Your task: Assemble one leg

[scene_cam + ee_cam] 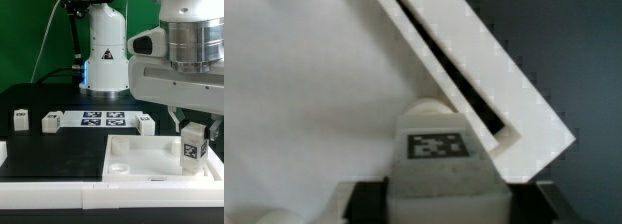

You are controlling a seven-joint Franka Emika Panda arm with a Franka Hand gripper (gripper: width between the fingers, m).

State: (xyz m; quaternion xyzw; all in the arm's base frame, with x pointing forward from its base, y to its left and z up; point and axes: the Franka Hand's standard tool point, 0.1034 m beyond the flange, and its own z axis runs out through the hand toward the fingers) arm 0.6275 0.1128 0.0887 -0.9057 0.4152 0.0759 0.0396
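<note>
My gripper [193,130] is shut on a leg [193,146], a small white post with a black-and-white tag on its side. It holds the leg upright over the right part of the large white tray-like tabletop [135,152] at the front right of the exterior view. In the wrist view the leg [438,150] stands between my dark fingers [370,200], with the tabletop's inner floor [304,110] and its raised rim [491,80] behind it. Three more legs lie on the black table: one at far left [19,120], one beside it [51,122], one right of the marker board [145,124].
The marker board [104,120] lies flat in the middle of the black table. The arm's white base [104,50] stands behind it. A white strip [50,190] runs along the table's front edge. A green backdrop closes the back left.
</note>
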